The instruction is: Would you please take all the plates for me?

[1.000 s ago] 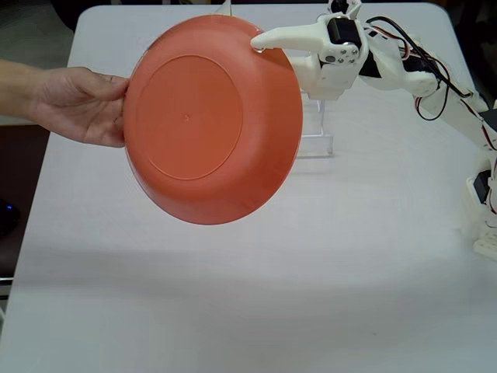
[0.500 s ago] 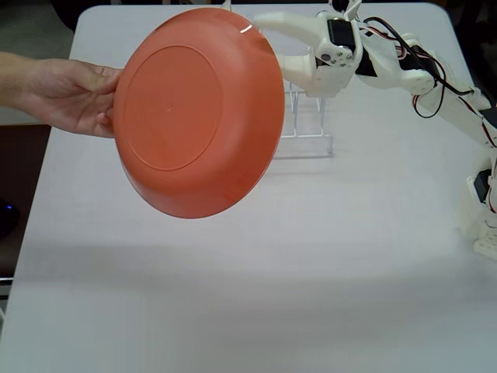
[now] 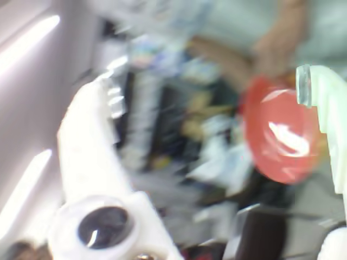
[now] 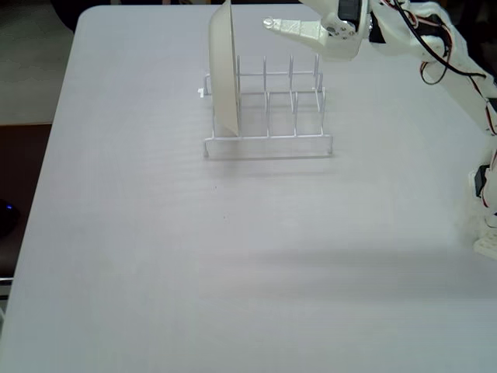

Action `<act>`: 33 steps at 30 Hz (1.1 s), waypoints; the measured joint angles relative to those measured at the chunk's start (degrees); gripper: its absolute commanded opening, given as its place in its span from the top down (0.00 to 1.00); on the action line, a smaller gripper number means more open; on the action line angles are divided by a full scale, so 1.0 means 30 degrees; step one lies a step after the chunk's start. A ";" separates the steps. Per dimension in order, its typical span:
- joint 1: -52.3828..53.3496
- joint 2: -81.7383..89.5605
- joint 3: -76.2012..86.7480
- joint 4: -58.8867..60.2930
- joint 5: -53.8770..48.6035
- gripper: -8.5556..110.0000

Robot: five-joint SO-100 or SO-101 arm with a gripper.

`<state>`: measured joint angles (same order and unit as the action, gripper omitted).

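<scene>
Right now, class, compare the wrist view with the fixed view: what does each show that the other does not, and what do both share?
Only the wrist view shows the orange plate, blurred, with what looks like a hand or arm behind it, amid a cluttered background.

Only the fixed view shows the white wire rack on the table, with one cream-white plate standing on edge in its left end slot; the other slots look empty.

Both show the gripper, empty with jaws apart in the wrist view.
</scene>
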<state>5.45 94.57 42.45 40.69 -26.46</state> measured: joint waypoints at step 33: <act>0.6621 -1.0635 -0.6709 0.4189 -0.7354 0.54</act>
<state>25.31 62.67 22.32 53.26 -48.52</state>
